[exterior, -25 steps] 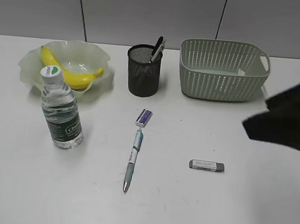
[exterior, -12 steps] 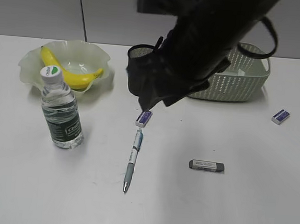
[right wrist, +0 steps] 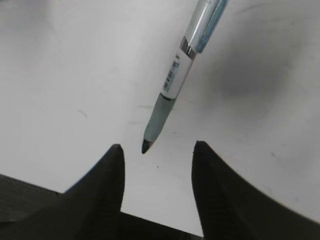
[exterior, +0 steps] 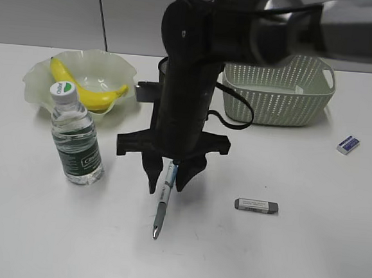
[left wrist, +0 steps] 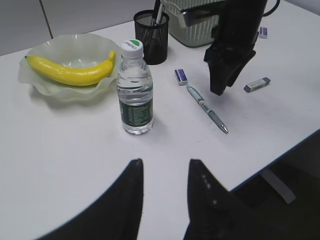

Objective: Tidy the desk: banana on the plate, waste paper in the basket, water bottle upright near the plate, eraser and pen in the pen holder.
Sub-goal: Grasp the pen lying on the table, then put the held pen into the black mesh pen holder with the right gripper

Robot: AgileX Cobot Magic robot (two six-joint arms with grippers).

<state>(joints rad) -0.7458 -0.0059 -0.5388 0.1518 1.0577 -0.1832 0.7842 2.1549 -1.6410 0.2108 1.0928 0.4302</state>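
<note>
The pen (exterior: 160,209) lies on the white desk (exterior: 292,263), tip toward the front. My right gripper (exterior: 166,186) reaches across the middle and hangs open over the pen's upper half, one finger on each side. In the right wrist view the pen (right wrist: 172,82) points down between the open fingers (right wrist: 159,146). A grey eraser (exterior: 256,206) lies to the right. The banana (exterior: 86,92) lies in the plate (exterior: 39,82). The water bottle (exterior: 76,143) stands upright in front of the plate. My left gripper (left wrist: 165,165) is open and empty over bare desk. No waste paper shows.
The basket (exterior: 277,88) stands at the back right. The pen holder (left wrist: 151,37), with pens in it, is mostly hidden behind my right arm in the exterior view. One small white-purple eraser (exterior: 346,144) lies far right; another (left wrist: 181,76) lies by the pen's top end.
My right arm has swung from the right edge across to the middle and come down over the pen. The white-purple eraser at far right has come into sight.
</note>
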